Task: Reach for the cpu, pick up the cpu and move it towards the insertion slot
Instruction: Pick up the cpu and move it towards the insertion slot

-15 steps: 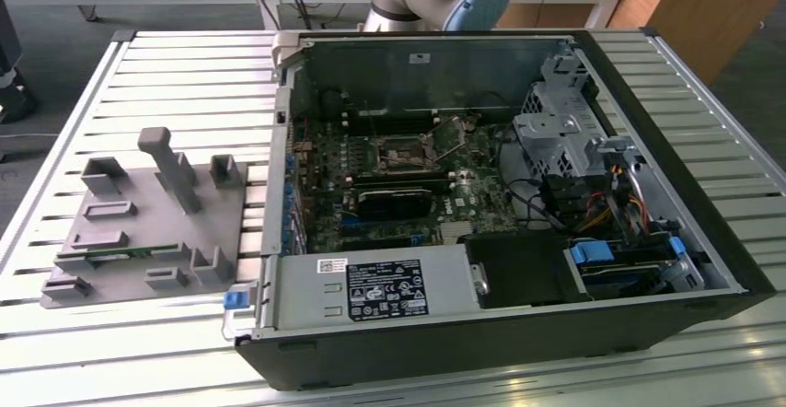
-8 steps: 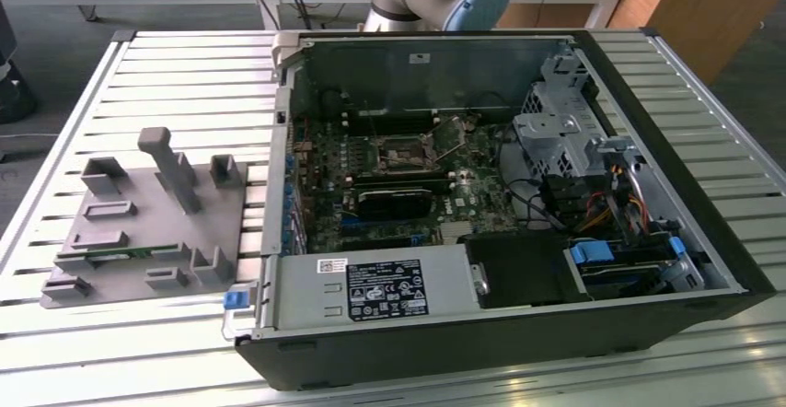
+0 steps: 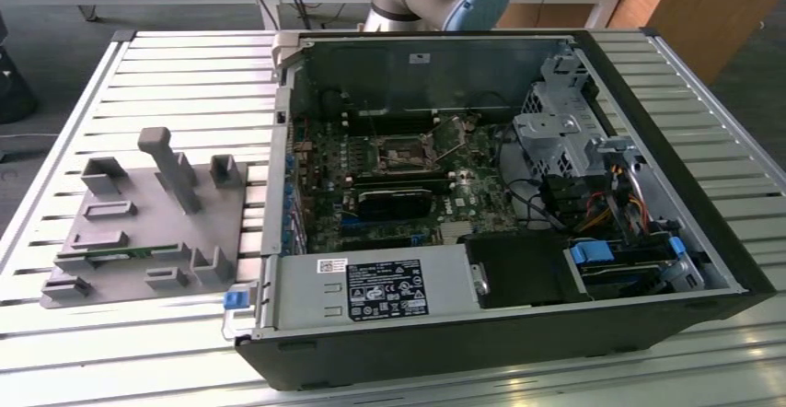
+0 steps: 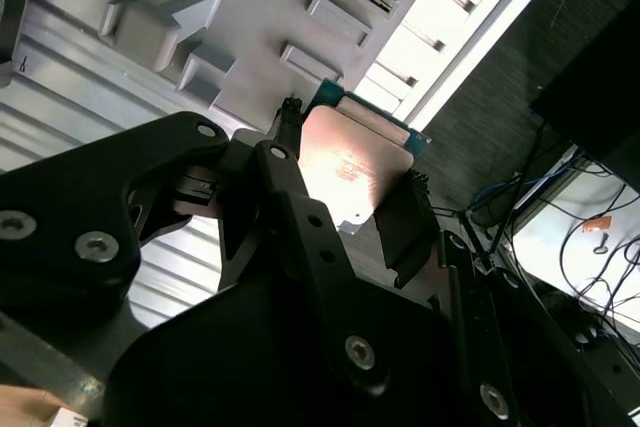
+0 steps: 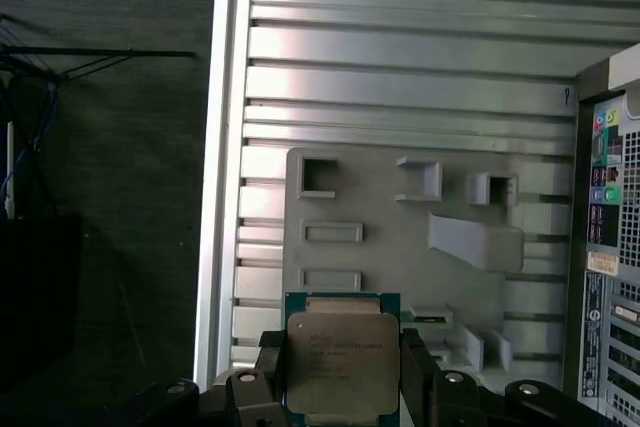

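Note:
In both wrist views the cpu (image 5: 342, 359) (image 4: 348, 169), a flat square chip with a silvery top and a green rim, sits between two black fingers (image 5: 268, 372) (image 4: 405, 232). My gripper (image 5: 342, 382) (image 4: 350, 209) is shut on it by two opposite edges. The chip hangs well above the grey plastic fixture (image 5: 400, 247) (image 4: 250, 7) (image 3: 135, 241). The insertion slot (image 3: 403, 156), a square socket in a metal frame, lies on the motherboard inside the open case, to the exterior view's right of the fixture.
The open computer case (image 3: 491, 333) has high walls, drive cages and cables around the motherboard. A thin green memory strip (image 3: 129, 252) lies in the fixture. The slatted metal table (image 3: 172, 75) ends in an edge (image 5: 215, 197) close beside the fixture, with dark floor beyond.

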Controlling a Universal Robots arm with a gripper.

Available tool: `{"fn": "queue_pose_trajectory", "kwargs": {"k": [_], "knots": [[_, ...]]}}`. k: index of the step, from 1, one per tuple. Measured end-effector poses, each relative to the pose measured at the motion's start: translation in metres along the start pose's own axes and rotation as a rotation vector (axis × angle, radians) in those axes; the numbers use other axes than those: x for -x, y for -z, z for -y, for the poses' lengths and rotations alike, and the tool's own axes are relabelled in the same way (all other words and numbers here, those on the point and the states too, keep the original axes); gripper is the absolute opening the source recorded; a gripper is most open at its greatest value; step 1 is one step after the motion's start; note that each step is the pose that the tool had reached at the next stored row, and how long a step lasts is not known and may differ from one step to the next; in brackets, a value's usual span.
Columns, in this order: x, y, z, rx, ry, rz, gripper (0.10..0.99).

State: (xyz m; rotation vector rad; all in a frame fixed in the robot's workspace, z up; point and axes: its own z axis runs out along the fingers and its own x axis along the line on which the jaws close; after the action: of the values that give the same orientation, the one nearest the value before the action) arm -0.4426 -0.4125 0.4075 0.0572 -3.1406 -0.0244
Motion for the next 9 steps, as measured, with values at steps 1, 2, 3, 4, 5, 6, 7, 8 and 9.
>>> {"fn": "queue_pose_trajectory", "kwargs": {"k": [1, 2, 3, 4, 5, 6, 7, 8, 9], "knots": [[0.0000, 0.0020, 0.0000, 0.000, 0.000, -0.0001, 0.545], [0.0000, 0.0040, -0.0001, -0.001, 0.000, 0.0000, 0.545], [0.0000, 0.0062, -0.0001, -0.001, 0.000, 0.0000, 0.545], [0.0000, 0.0083, -0.0002, -0.002, 0.000, -0.0002, 0.545], [0.0000, 0.0101, -0.0002, -0.002, 0.000, 0.0000, 0.545], [0.0000, 0.0122, -0.0002, -0.003, 0.000, -0.0001, 0.545], [0.0000, 0.0144, -0.0002, -0.003, 0.000, -0.0002, 0.545], [0.0000, 0.0167, -0.0003, -0.003, 0.000, -0.0002, 0.545], [0.0000, 0.0198, -0.0003, -0.003, 0.000, 0.0000, 0.545]]}}
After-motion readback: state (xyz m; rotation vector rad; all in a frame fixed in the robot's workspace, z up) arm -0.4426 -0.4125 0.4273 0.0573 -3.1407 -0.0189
